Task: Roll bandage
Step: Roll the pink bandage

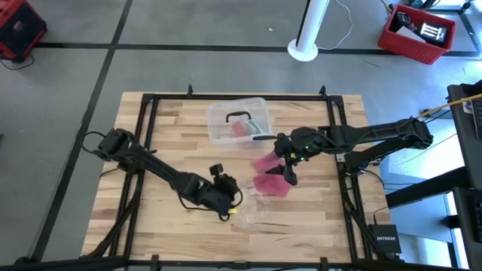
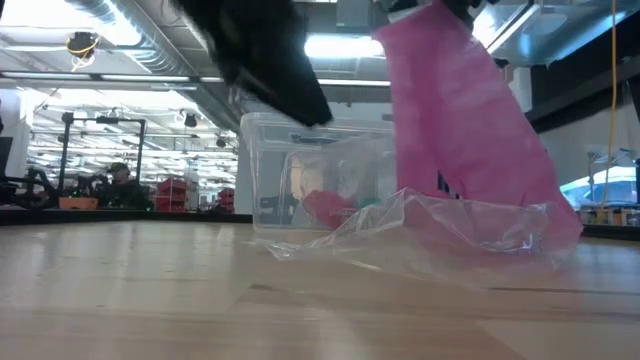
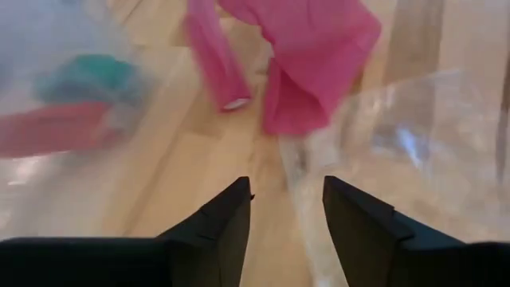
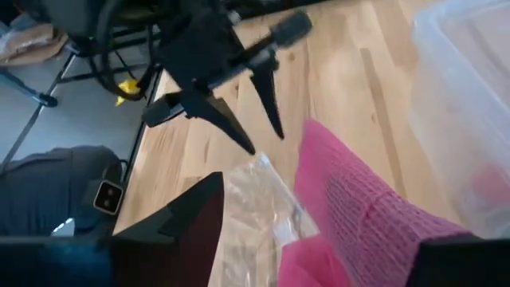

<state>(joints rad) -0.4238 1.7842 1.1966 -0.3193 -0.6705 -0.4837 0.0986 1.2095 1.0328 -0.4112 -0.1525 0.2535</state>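
Our right gripper (image 1: 288,175), apart around the pink bandage (image 1: 269,173), holds it up, free of the wrapper (image 1: 252,211); our left gripper (image 1: 230,205) moves quickly, opening, just beside.

Clear box (image 1: 238,120) blocks far centre, wrapper (image 1: 252,211) near front, bare wood left.

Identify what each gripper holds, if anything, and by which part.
The left gripper is open and empty. The bandage hangs by its upper end at the right gripper; grip unclear.
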